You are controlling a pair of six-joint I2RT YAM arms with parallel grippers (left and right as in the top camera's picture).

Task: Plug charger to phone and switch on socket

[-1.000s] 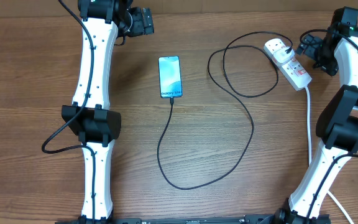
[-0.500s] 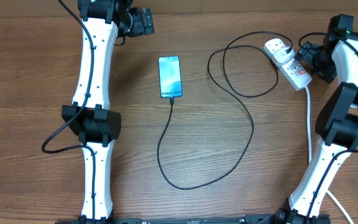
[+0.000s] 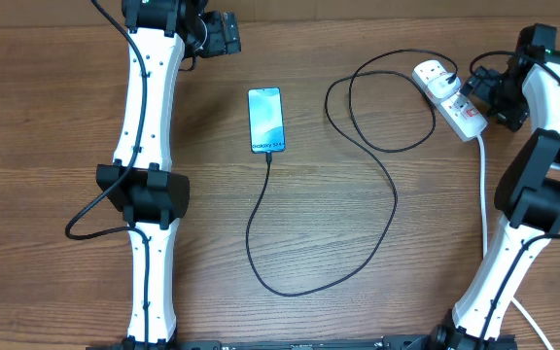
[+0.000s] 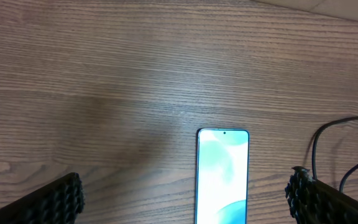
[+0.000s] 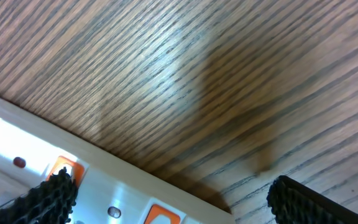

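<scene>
Two grippers stand with their jaws wide apart, holding nothing. The left gripper (image 3: 224, 34) hangs at the far edge of the counter (image 3: 66, 117), well apart from the phone (image 3: 266, 121), which lies flat with its screen up. In the left wrist view only the phone's upper part shows, the rest being cut off by the bottom edge. The charger (image 3: 394, 209) loops across the counter, and its tip meets the phone's near end, though it is too small to tell whether it is seated. The right gripper (image 3: 481, 86) hovers just beside the socket (image 3: 450, 99); whether it touches cannot be told. The right wrist view catches only a corner of the socket with orange-red markings, and its switch position is unreadable.
</scene>
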